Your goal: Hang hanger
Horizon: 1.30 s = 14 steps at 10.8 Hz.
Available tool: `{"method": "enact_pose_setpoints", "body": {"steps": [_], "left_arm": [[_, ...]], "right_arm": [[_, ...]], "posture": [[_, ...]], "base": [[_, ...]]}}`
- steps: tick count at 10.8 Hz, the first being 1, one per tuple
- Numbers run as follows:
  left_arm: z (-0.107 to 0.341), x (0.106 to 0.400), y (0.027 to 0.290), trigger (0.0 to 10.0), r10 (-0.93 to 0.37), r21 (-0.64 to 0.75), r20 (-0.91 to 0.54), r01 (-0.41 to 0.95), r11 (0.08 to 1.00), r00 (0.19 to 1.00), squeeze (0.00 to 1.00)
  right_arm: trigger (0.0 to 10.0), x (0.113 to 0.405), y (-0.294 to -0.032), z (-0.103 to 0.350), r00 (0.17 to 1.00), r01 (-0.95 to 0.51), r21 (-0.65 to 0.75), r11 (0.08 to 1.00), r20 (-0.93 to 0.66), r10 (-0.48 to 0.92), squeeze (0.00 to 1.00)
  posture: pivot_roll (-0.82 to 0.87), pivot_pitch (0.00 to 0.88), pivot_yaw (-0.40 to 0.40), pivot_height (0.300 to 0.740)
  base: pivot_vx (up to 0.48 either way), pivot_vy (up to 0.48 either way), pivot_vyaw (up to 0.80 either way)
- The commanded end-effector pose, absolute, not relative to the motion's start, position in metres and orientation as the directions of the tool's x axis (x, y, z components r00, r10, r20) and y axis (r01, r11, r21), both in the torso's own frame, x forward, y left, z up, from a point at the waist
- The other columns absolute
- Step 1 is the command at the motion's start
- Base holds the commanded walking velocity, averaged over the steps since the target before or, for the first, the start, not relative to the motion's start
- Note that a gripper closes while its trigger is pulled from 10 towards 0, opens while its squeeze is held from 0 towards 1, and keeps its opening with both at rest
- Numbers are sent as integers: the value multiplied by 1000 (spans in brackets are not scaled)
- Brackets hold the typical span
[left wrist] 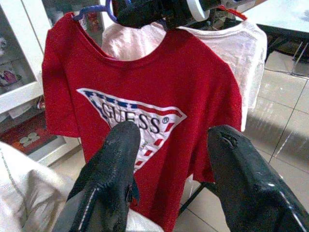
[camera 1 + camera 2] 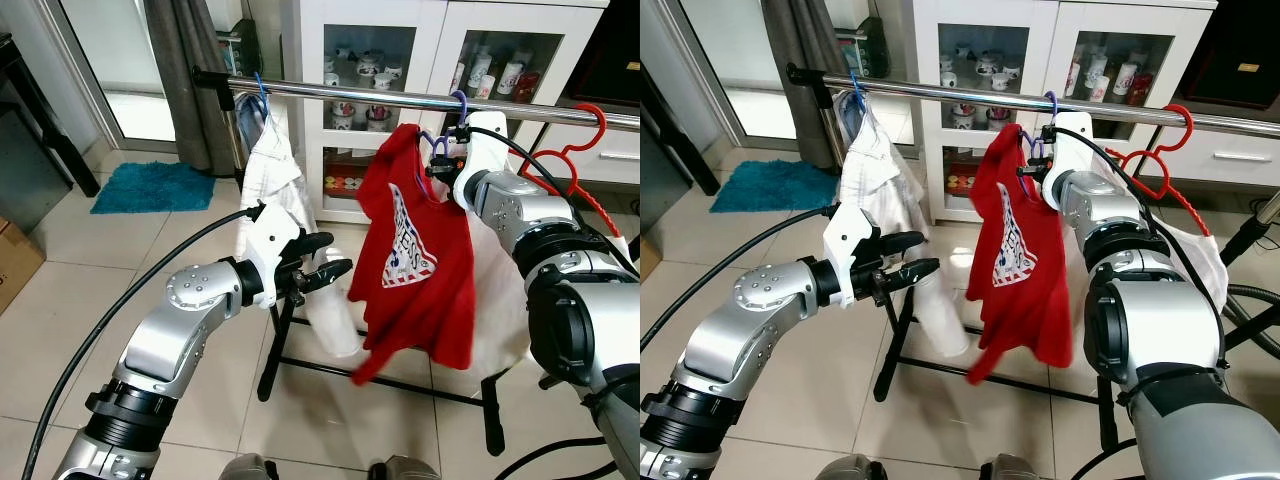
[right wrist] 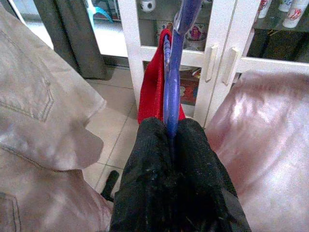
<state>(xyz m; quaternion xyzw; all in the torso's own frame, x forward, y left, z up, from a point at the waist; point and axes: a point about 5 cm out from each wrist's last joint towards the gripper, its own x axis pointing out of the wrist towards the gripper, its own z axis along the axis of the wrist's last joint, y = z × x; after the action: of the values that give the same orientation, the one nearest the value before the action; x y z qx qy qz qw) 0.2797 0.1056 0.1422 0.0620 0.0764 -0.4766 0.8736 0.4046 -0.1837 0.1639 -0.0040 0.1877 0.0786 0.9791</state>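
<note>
Up top, purple hanger point(image 3: 172, 92) carries red printed shirt point(image 2: 420, 260).

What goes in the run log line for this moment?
right gripper: shut on purple hanger, red shirt at rail | left gripper: open, near white shirt
</note>
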Motion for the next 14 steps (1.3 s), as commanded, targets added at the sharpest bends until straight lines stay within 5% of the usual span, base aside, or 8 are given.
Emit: {"method": "enact_pose_setpoints", "body": {"steps": [1,2,3,4,8,9,14], "left_arm": [[146,282,104,10000,-825,66,-197,846,528,530,0],[147,283,104,10000,-824,69,-195,845,530,532,0],[148,282,104,10000,-825,72,-194,846,528,531,0],[148,281,104,10000,-826,78,-198,848,524,528,0],[149,268,103,10000,-842,64,-227,870,489,490,0],[148,265,104,10000,-844,59,-239,874,482,481,0],[148,252,112,10000,-842,35,-290,884,467,456,0]], "right_arm": [[1686,408,-185,174,929,-170,-32,985,-340,149,0],[10000,409,-185,177,935,-176,-50,983,-320,151,0],[10000,410,-183,181,940,-183,-25,983,-296,167,824],[10000,411,-185,184,947,-164,-29,986,-283,149,1000],[10000,413,-186,187,964,-80,-42,996,-256,66,1000],[10000,414,-184,189,966,-75,-54,996,-253,59,0],[10000,411,-173,178,940,-176,-88,980,-310,141,0]], "posture": [[-80,0,30,740],[-75,0,26,740],[-70,0,17,740],[-65,0,12,740],[-46,0,21,740],[-39,0,21,740],[6,0,4,740]], "base": [[0,0,0],[0,0,0],[0,0,0],[0,0,0],[0,0,0],[0,0,0],[0,0,0]]}}
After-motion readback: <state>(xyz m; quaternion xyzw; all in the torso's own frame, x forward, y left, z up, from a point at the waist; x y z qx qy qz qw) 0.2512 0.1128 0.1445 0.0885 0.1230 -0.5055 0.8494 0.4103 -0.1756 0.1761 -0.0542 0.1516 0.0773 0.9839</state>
